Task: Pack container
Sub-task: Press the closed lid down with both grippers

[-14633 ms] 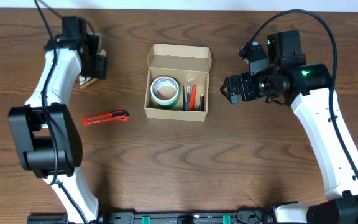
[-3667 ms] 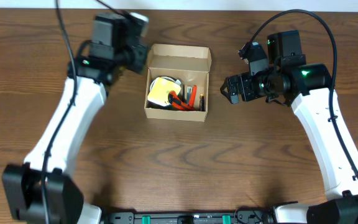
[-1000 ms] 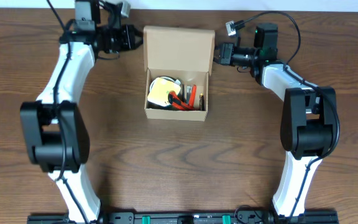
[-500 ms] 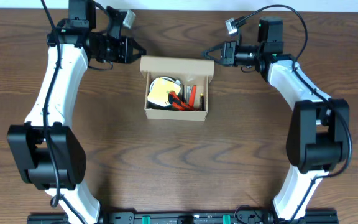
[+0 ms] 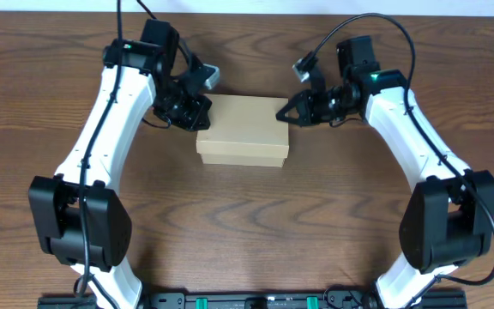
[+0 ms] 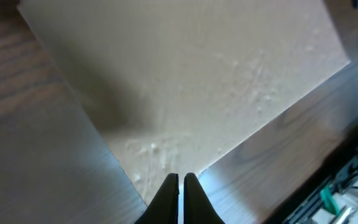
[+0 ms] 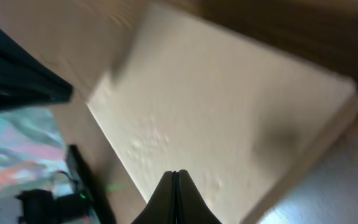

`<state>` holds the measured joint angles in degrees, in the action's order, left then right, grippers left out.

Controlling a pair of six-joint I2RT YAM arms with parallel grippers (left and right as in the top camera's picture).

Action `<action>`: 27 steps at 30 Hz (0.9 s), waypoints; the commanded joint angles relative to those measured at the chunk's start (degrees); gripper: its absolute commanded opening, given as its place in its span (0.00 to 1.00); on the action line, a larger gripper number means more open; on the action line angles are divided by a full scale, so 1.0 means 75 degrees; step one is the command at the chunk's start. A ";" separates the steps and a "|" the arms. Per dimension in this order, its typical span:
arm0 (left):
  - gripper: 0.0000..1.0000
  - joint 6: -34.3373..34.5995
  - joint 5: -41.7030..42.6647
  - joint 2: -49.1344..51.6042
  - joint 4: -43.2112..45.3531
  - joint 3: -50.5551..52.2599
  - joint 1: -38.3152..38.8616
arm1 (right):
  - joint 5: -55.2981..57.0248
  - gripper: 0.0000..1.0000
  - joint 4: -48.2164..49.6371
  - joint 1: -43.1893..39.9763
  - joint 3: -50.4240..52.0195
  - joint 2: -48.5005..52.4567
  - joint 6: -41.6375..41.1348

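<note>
Overhead, the small rectangular tan-brown cardboard box [image 5: 243,136] sits mid-frame on the dark wooden counter [image 5: 247,232]. Its lid flap [image 5: 243,124] lies flat, so nothing inside shows. My left gripper [image 5: 201,112] meets the box's upper left corner and my right gripper [image 5: 283,114] its upper right corner, one at each end of the far edge. I judge they are set that way to bear on the flap evenly, so that neither end lifts while the other is pushed down.

That view cannot settle how my fingers are set; the wrist cameras can. In the left wrist view my left gripper [image 6: 179,184] is clenched, tips drawn together with only a sliver between them and nothing held. It points at the lid flap [image 6: 197,87] close to its lower edge in the frame. The right wrist view shows the same: my right gripper [image 7: 174,180] is pinched closed and empty over the lid flap [image 7: 229,130]. Neither wrist view tells me whether the tips actually touch the card. Only the overhead view shows both arms mirrored and the whole box closed.
</note>
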<state>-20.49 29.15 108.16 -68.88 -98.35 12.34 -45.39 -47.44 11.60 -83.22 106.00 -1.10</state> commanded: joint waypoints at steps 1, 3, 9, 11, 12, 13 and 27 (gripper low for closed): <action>0.06 -0.0184 -0.0373 -0.0108 0.0131 0.0367 0.0169 | 0.1052 0.01 -0.0396 0.0280 -0.0032 -0.0143 0.0682; 0.06 -0.0140 -0.0364 -0.0111 0.0420 0.0842 0.0239 | 0.1390 0.01 -0.0560 0.0414 0.0038 -0.0143 0.0845; 0.06 0.0259 -0.0283 -0.0111 0.1303 0.2002 0.0259 | 0.2031 0.01 -0.0484 0.0664 0.0463 -0.0140 0.0845; 0.06 0.0312 -0.0280 -0.0111 0.1396 0.2124 0.0259 | 0.2119 0.01 -0.0376 0.0691 0.0664 -0.0131 0.0842; 0.06 0.0312 -0.0283 -0.0111 0.1405 0.2133 0.0259 | 0.2142 0.01 -0.0262 0.0697 0.0784 -0.0131 0.0839; 0.05 0.0312 -0.0283 -0.0111 0.1422 0.2133 0.0259 | 0.2139 0.01 -0.0181 0.0697 0.0871 -0.0131 0.0839; 0.06 0.0370 0.0093 -0.0140 0.1649 0.2127 0.0259 | 0.2693 0.01 -0.0085 0.0723 0.1714 -0.0131 0.0682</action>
<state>-17.93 30.24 105.95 -56.51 -84.03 13.98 -32.77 -46.89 16.25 -74.00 102.83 3.84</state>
